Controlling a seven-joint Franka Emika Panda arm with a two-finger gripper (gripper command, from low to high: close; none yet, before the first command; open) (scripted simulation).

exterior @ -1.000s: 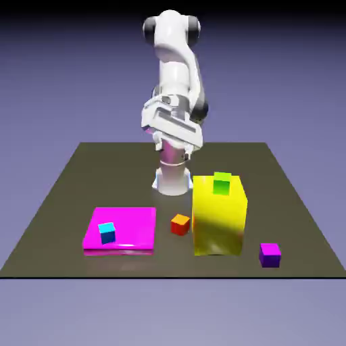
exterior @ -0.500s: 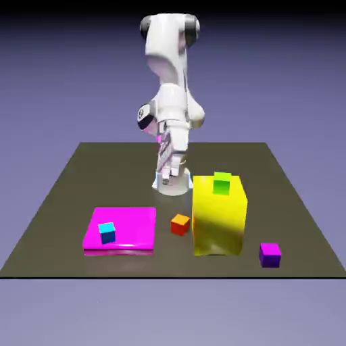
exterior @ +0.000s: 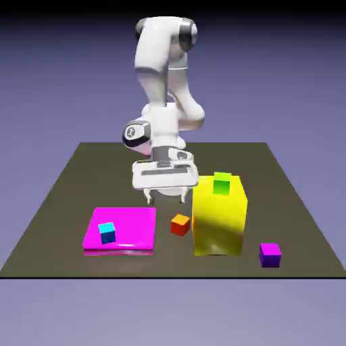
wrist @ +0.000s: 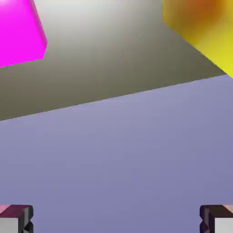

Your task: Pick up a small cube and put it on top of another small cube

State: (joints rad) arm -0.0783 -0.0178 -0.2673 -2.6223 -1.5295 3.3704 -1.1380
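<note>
Exterior view: the robot's base is mostly hidden behind the gripper (exterior: 166,199) and lower arm, and the far side of the yellow block (exterior: 219,216) cannot be seen. The arm (exterior: 159,81) bends down toward the camera, its hand held above the table (exterior: 54,223) with two fingers spread apart and nothing between them. On the table nearer the camera, the orange cube (exterior: 180,225) sits between the magenta slab (exterior: 121,228) on the left and the yellow block on the right, closer to the block. The green cube (exterior: 221,184) rests on top of the yellow block. A cyan-blue cube (exterior: 107,233) lies on the slab, toward its near side; a purple cube (exterior: 270,255) stands right of the block, close to the table's near edge. Bare table separates slab from block, apart from the orange cube.

Hand view: slab and block are cut off at the upper corners, and no cube can be made out. The fingertips show at the lower corners, wide apart, with only backdrop between them. The table's edge runs aslant across the middle.
</note>
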